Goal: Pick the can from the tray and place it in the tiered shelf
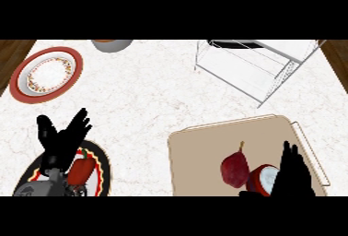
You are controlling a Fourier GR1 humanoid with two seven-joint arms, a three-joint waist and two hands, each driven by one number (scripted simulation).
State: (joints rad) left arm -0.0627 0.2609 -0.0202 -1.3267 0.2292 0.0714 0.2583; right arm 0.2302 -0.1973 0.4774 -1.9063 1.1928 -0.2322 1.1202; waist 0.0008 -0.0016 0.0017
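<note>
Counter, as seen from above:

- Right hand point(293, 171): showing over the tray's lower right part, fingers stretching straight up, not clenched and grasping nothing. It is lying against the can's right side and covering part of it; whether it is actually touching, I cannot tell.
- Can point(261, 180): red with a pale end, sitting on the tray point(204, 152), just beside a dark red pear-shaped fruit point(235, 168).
- Tiered shelf point(262, 69): white wire, standing at the counter's far right, well apart from the can.
- Left hand point(62, 140): resting open at the lower left, fingers spreading upward, holding nothing, above a dark plate point(102, 171) bearing a red item point(81, 168).
- Red-rimmed plate point(48, 73): lying far left.
- Grey bowl point(112, 44): sitting at the far edge.
</note>
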